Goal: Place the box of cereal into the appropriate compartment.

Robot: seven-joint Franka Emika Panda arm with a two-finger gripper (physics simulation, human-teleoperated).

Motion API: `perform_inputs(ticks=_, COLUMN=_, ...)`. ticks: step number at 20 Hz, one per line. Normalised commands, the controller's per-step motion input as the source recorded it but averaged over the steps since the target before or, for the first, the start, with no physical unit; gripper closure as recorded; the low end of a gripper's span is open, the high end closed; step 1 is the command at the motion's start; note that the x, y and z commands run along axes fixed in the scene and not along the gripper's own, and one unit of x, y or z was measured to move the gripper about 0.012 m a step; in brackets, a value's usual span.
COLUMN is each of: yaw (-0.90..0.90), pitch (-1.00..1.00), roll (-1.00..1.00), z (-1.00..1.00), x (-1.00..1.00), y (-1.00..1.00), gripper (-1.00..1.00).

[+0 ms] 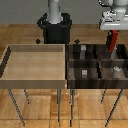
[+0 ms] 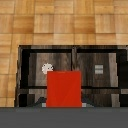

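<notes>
In the exterior view, we see the end effector (image 1: pixel 114 33) at two o'clock, closed on the box of cereal (image 1: pixel 113 41), which hangs above the far right cell of the dark four-cell bin (image 1: pixel 69 70); the light-wood tray (image 1: pixel 34 48) sits at nine o'clock. Released off-centre, we judge, the box could strike a divider or drop into a neighbouring cell.

In the wrist view, the red box fills six o'clock over the bin's cells; we can see the fingertips on either side of the box.
</notes>
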Motion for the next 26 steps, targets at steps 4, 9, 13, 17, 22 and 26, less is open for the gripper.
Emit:
perform_inputs(ticks=4, yaw=0.00, pitch=0.00, roll=0.00, z=-0.25, x=0.00, y=0.00, gripper=1.00)
perform_inputs(ticks=9, yaw=0.00, pitch=0.00, roll=0.00, z=0.00, x=-0.80, y=0.00, gripper=1.00)
perform_inputs(ticks=13, yaw=0.00, pitch=0.00, roll=0.00, z=0.00, x=-0.50, y=0.00, gripper=1.00)
perform_inputs(ticks=17, yaw=0.00, pitch=0.00, roll=0.00, z=-0.29, x=-0.50, y=0.00, gripper=1.00)
perform_inputs(ticks=22, yaw=0.00, pitch=0.00, roll=0.00, z=-1.00, x=0.00, y=0.00, gripper=1.00)
perform_inputs(ticks=26, yaw=0.00, pitch=0.00, roll=0.00, z=-1.00, x=0.00, y=0.08, gripper=1.00)
